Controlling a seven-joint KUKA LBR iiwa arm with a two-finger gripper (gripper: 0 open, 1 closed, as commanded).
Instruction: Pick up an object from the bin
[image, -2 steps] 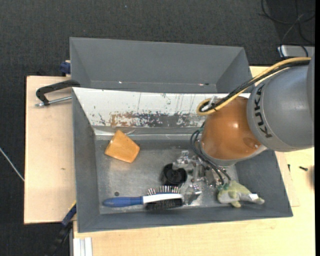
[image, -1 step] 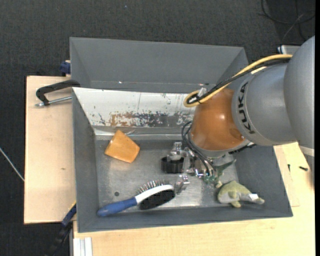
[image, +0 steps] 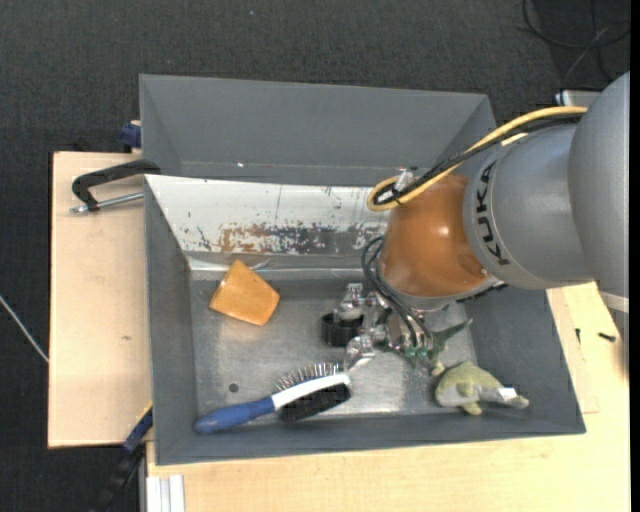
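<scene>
A: Anything lifted yet?
B: Seemingly not. The end effector (image: 365, 330) sits low at frame centre, just beside a small black object (image: 338, 326); released or clenched, I cannot tell. Grasp and lift remain.

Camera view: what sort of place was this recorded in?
Probably a robotics lab's bin-picking test station, not a factory line: a KUKA arm reaches into a grey metal bin holding mismatched odds, an orange wedge, a blue-handled brush and a greenish soft toy, over dark carpet.
</scene>
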